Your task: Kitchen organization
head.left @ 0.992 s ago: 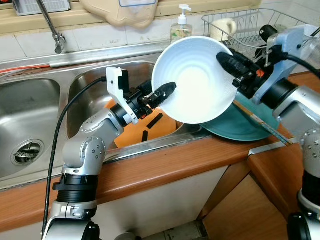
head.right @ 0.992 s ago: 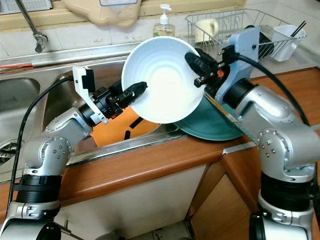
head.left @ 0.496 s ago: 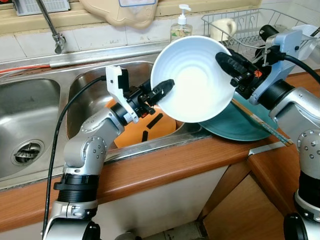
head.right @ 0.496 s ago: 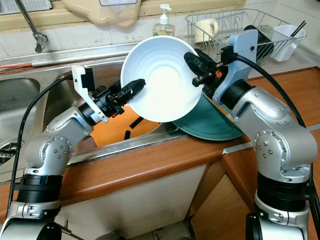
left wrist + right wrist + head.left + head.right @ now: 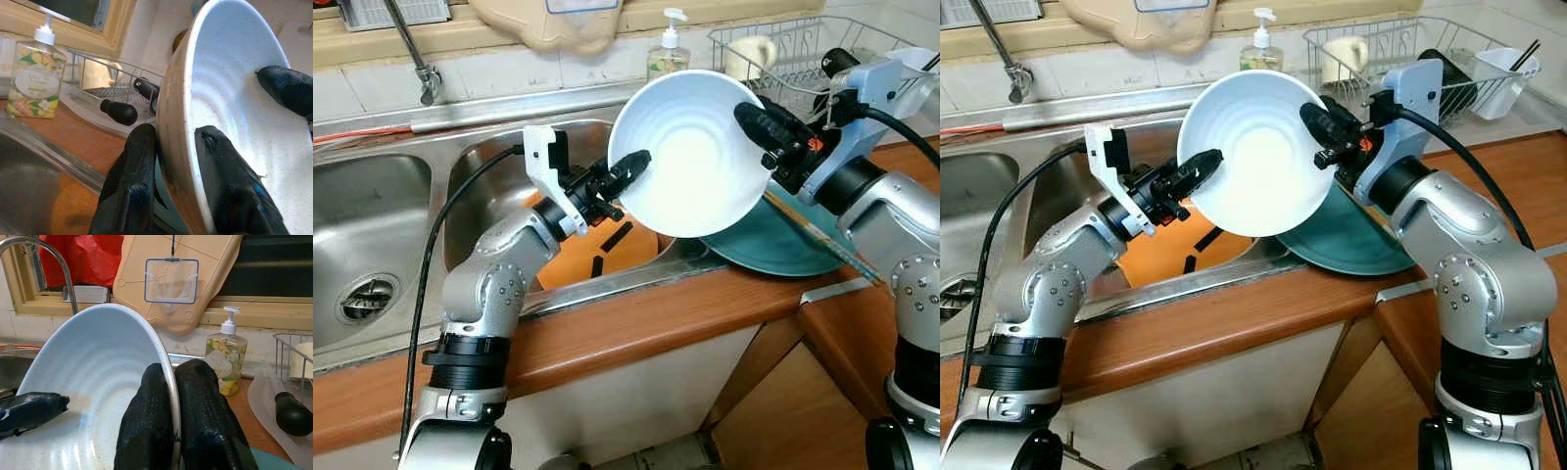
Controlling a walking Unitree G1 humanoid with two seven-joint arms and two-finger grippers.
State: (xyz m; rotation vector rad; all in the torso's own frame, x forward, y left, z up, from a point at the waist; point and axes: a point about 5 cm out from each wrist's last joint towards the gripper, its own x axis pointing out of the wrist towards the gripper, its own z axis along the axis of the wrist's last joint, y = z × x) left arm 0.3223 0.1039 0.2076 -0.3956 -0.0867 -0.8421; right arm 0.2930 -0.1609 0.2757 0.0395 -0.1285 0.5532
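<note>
Left eye view shows a pale blue-white bowl (image 5: 690, 152) held tilted in the air above the right sink basin (image 5: 480, 186) and the wooden desk (image 5: 636, 328), its hollow facing the camera. The left gripper (image 5: 628, 168) has its jaws narrowed onto the bowl's left rim, one finger inside and one outside, as the left wrist view makes plain (image 5: 166, 147). The right gripper (image 5: 766, 125) pinches the opposite rim the same way, jaws closed on the edge (image 5: 171, 431). Behind and below the bowl a teal plate (image 5: 783, 245) lies on the desk just beside the sink, with a chopstick (image 5: 827, 245) lying across it. An orange dish rests in the basin under the left arm. A soap dispenser (image 5: 668, 54) stands at the back, near a wire dish rack (image 5: 793, 49) holding a mug (image 5: 751, 54).
</note>
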